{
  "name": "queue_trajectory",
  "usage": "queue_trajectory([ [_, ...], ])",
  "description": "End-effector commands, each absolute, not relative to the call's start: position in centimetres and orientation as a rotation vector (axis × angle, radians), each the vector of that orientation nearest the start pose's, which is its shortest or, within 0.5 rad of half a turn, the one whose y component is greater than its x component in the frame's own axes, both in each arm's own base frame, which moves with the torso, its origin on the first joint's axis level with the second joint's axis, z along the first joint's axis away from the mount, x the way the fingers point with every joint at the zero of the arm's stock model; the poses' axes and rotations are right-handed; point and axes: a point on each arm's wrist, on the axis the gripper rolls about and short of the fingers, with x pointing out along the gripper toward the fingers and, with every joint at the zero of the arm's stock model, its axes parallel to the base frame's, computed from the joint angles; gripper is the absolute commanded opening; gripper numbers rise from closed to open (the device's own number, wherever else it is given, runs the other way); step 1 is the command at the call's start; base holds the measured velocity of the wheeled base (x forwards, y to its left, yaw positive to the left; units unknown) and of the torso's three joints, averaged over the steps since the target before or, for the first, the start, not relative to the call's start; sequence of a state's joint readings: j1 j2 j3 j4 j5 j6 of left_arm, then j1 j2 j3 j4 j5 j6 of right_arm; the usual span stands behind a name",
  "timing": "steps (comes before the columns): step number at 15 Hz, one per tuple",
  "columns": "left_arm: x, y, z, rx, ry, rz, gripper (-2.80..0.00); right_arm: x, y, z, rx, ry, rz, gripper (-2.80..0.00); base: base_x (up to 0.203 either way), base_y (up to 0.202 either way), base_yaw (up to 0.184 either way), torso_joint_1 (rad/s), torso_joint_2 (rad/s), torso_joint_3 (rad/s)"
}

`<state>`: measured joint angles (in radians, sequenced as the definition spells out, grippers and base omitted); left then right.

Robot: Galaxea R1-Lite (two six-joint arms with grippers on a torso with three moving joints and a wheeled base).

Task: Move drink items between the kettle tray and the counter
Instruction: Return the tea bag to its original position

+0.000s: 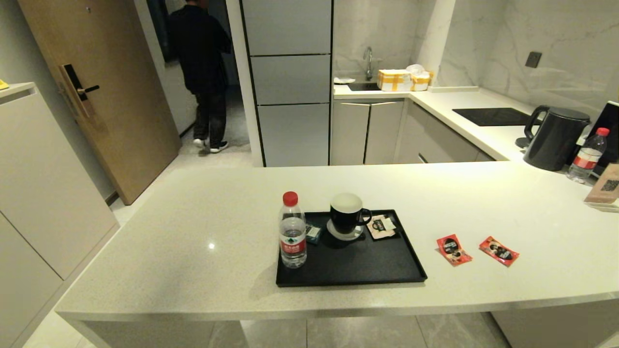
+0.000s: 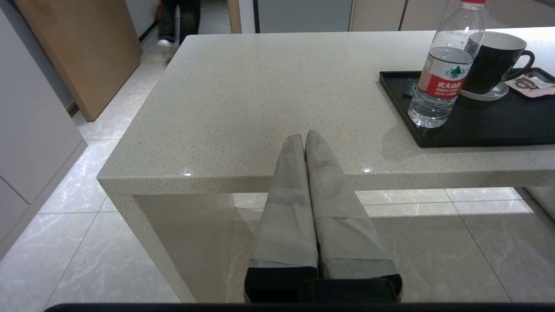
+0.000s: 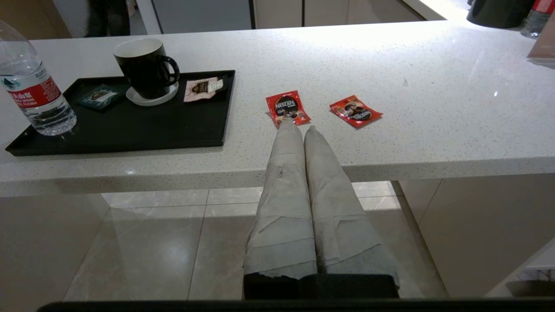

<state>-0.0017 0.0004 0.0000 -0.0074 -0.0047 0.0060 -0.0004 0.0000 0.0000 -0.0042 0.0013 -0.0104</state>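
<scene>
Counter: a wide cream speckled stone counter [image 1: 203, 227] stood before me, glossy, with a thick front edge and pale floor tiles showing under it
Room: a small kitchen lay beyond, with tall grey cupboards [image 1: 290, 77], a sink tap [image 1: 368, 60] in the far corner and a wooden door [image 1: 96, 92] on my left
Person: someone in dark clothes [image 1: 203, 72] stood in the doorway past the counter, back turned, well apart from everything on it
Tray: the flat black tray [image 1: 358, 268] sat near the front edge of the counter, about in the middle
On the tray: a water bottle [image 1: 292, 231] with a red cap stood at its left edge, a black mug [image 1: 347, 215] on a pale coaster at the back, a small teal packet [image 1: 313, 233] between them, and a cream sachet [image 1: 381, 225] just right of the mug
Red sachets: both red sachets [image 1: 453, 249] [image 1: 498, 251] lay flat on the bare counter to the right of the tray, side by side and apart from each other
Far right: a dark kettle [image 1: 556, 137] and a second bottle [image 1: 587, 155] stood at the back, beside a black hob panel [image 1: 493, 116]
My left gripper: my left gripper [image 2: 303, 136] hung in front of the counter edge, left of the tray, its taped fingers pressed together on nothing
My right gripper: my right gripper [image 3: 299, 130] hung short of the counter edge, facing the nearer red sachet, fingers pressed together and empty
In the way: the tray's low rim lay between the sachets and the tray floor
</scene>
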Motion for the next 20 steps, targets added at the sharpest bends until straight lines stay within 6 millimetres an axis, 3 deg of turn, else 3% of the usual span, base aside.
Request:
queue_trajectory([
  [1,-2.28,-0.01,7.62,0.006,-0.008,-0.006,-2.80,-2.28,0.01,7.60,-0.011,-0.005,0.000,-2.80,0.000,0.000,0.000,0.000,0.00,0.000],
  [20,-2.27,-0.01,7.58,0.006,-0.006,-0.006,-2.80,-2.28,0.01,7.60,-0.011,-0.005,0.001,-2.80,0.000,0.000,0.000,0.000,0.00,0.000],
])
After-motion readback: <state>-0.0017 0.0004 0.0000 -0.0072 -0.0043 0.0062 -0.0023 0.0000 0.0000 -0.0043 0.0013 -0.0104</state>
